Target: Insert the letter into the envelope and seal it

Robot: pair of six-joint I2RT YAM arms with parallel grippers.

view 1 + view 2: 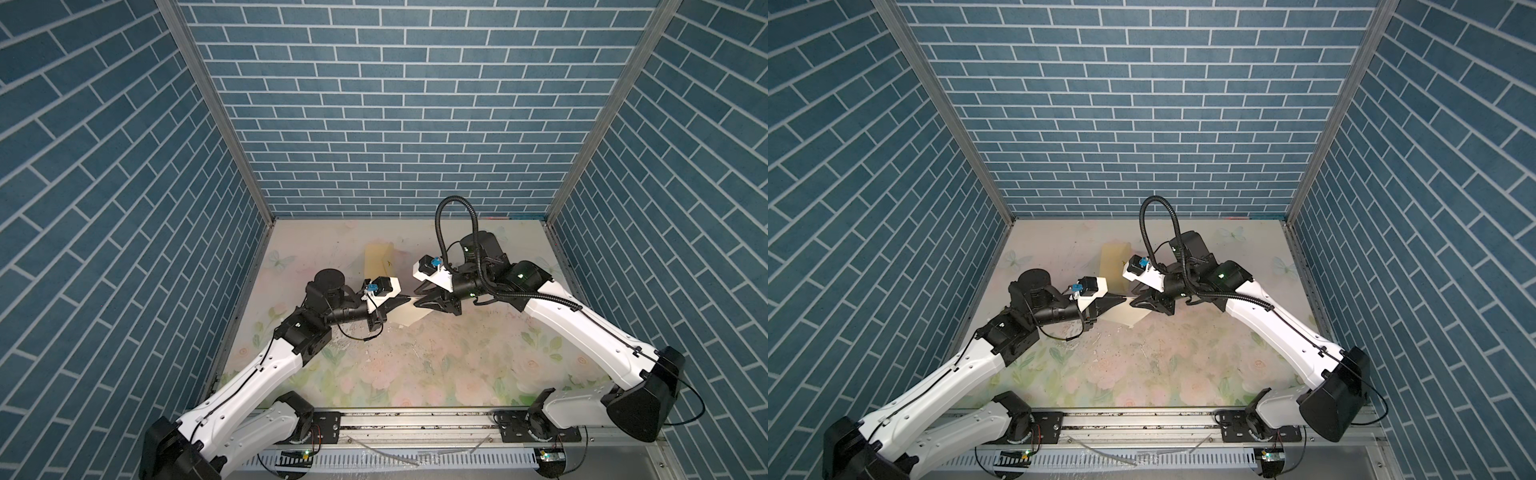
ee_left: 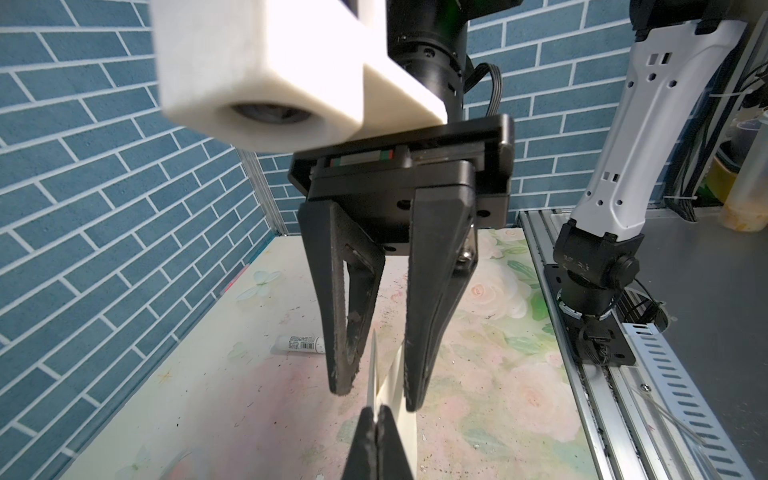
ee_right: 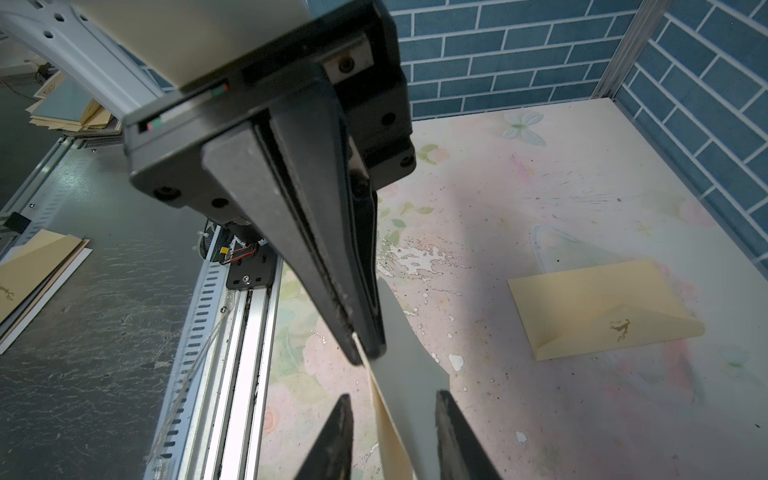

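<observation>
While the letter (image 1: 409, 314) is held up on edge, none of it has entered the envelope (image 1: 378, 262), which lies flat at its eleven o'clock, apart from it. The left gripper (image 1: 407, 299), reaching in from nine o'clock, is clamped on the sheet's edge. The right gripper (image 1: 417, 297), from three o'clock, straddles that edge with fingers apart. By my judgement, insertion and sealing are both left to do, and the glue stick (image 2: 297, 344) lies untouched.
</observation>
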